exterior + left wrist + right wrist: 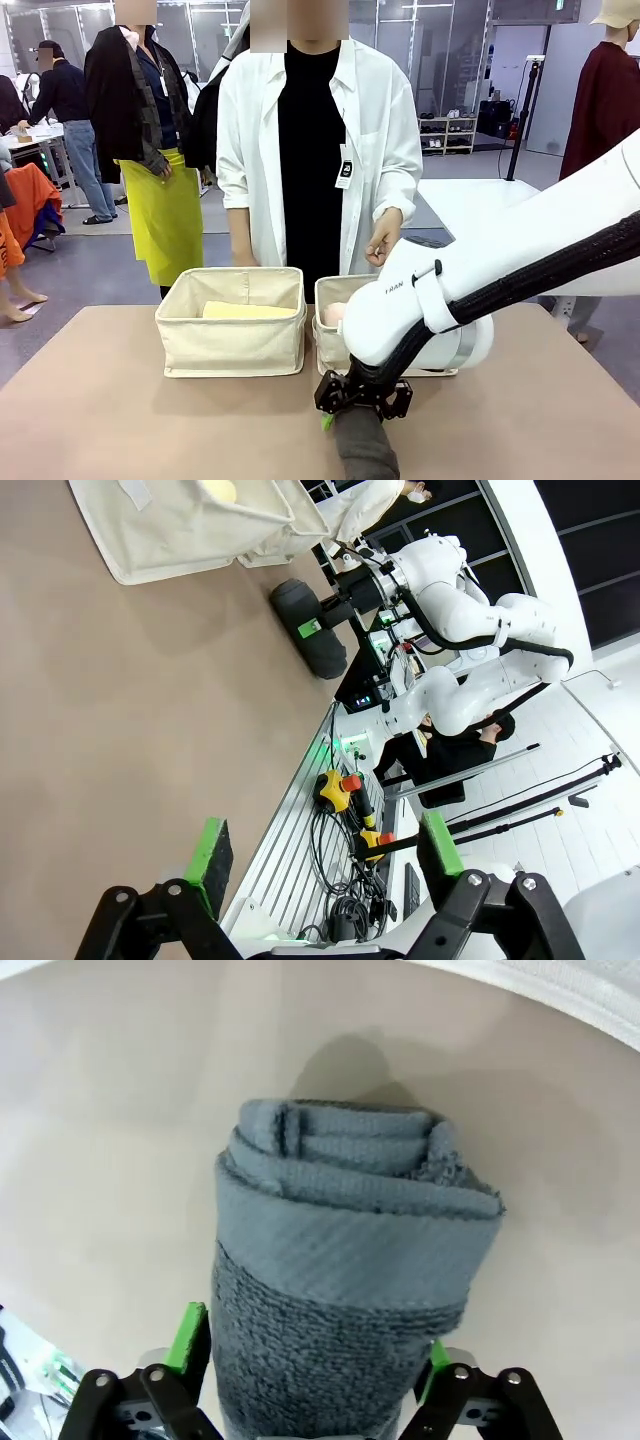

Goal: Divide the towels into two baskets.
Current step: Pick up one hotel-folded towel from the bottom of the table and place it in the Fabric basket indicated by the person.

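A dark grey towel [365, 450] [350, 1260], rolled, lies on the table near its front edge. My right gripper [362, 400] [312, 1355] stands open astride it, a green pad against each side. The left basket [230, 345] holds a pale yellow towel [248, 311]. In the right basket [330, 345], partly behind my right arm, a pale pink towel [333, 313] shows at the left end. My left gripper [325, 848] hangs open and empty over the table's edge, far from the grey towel [310, 630] and a basket [180, 530].
A person in a white coat stands behind the baskets, one hand [380, 245] raised at the waist. The tan table [120, 420] is bare to the left of and in front of the left basket. Cables and a yellow-red button box [340, 788] lie beyond the table's edge.
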